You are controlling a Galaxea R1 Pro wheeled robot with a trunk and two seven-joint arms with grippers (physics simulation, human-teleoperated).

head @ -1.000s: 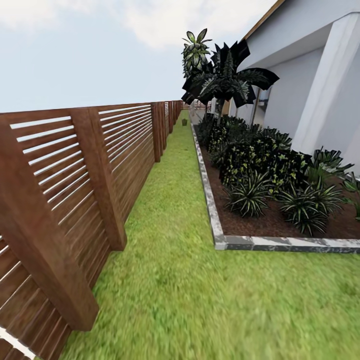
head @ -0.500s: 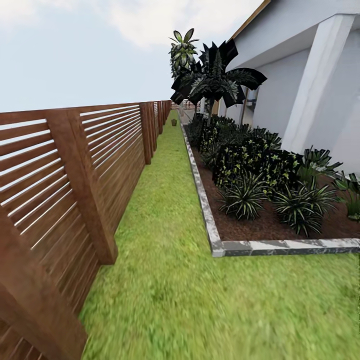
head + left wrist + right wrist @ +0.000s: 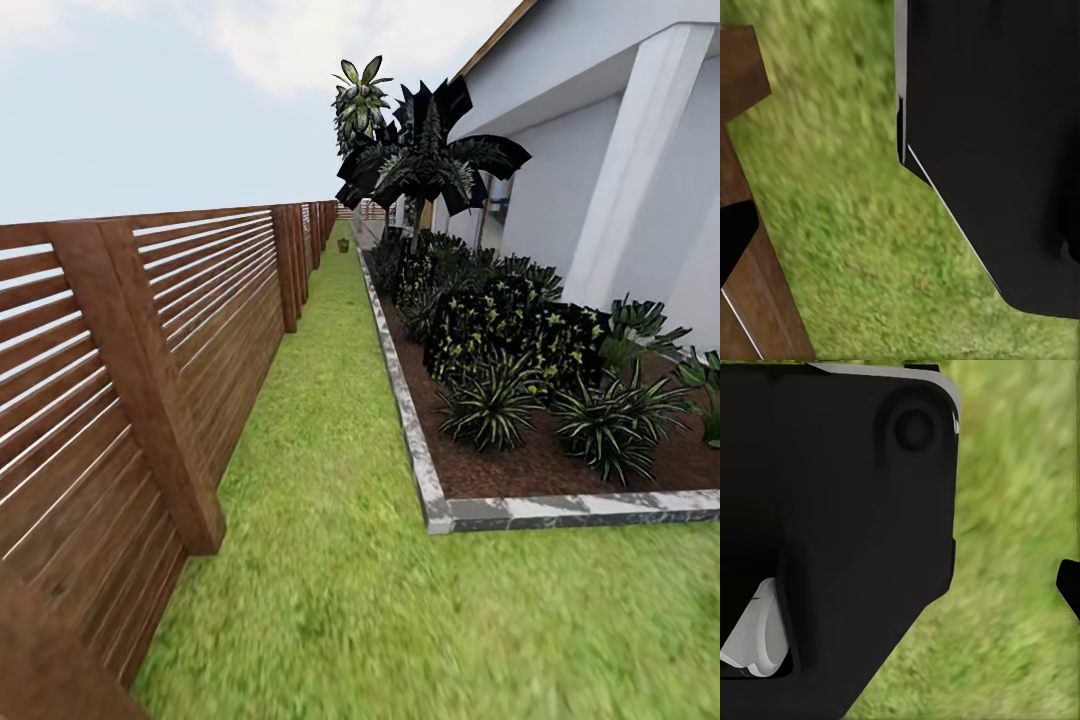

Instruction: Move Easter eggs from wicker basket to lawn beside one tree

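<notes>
Grass runs ahead as a long lawn (image 3: 330, 420) strip, fence (image 3: 150, 330) on the left, house (image 3: 620, 150) and kerbed shrub bed (image 3: 520, 400) on the right. Far down the strip sits a small brown thing (image 3: 343, 245), possibly the basket, too small to tell. I judge I am travelling; next I drive on toward it. Whether either end effector is open or holding anything I cannot tell.

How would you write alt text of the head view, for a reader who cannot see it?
A strip of green lawn runs away between a brown slatted fence and a planting bed with a grey stone kerb. Dark shrubs and short palms fill the bed, beside a pale grey house wall; a small object far down the lawn is too distant to identify.
</notes>
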